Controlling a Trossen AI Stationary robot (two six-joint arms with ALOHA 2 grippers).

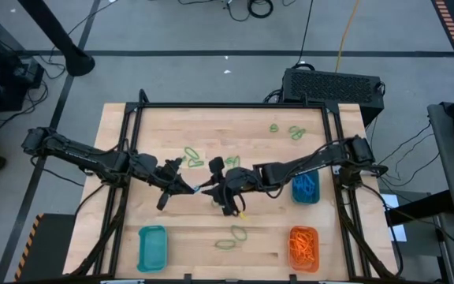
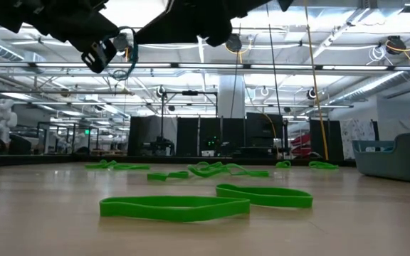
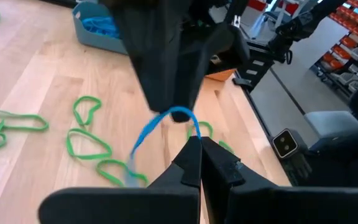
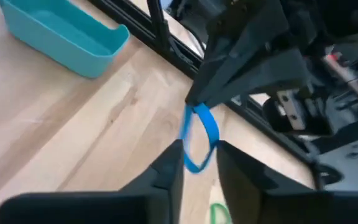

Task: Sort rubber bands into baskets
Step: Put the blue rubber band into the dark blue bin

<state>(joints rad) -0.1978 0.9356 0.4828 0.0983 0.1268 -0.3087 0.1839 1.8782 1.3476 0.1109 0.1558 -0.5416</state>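
My left gripper (image 1: 189, 188) and my right gripper (image 1: 211, 190) meet tip to tip above the middle of the table. A blue rubber band (image 4: 199, 138) is held up between them. The left gripper (image 3: 199, 142) is shut on it. The right gripper (image 4: 201, 158) is open, one finger on each side of the band's hanging loop. Green rubber bands (image 1: 193, 158) lie flat on the wood. The teal basket (image 1: 152, 246) at the near left is empty. A blue basket (image 1: 306, 189) holds blue bands, and an orange basket (image 1: 304, 246) holds orange ones. My left gripper pinches one end of the blue band (image 3: 193, 132) between its shut fingertips, coming from the table's left and slanting a little downward. The band is clear of the table and its loop hangs slack. My right gripper: I cannot tell whether its fingers touch the band.
More green bands lie at the far right (image 1: 288, 130) and near the front (image 1: 233, 237). A dark frame rail (image 1: 235, 105) runs along the table's far edge. Two green bands lie between the teal basket and the orange basket.
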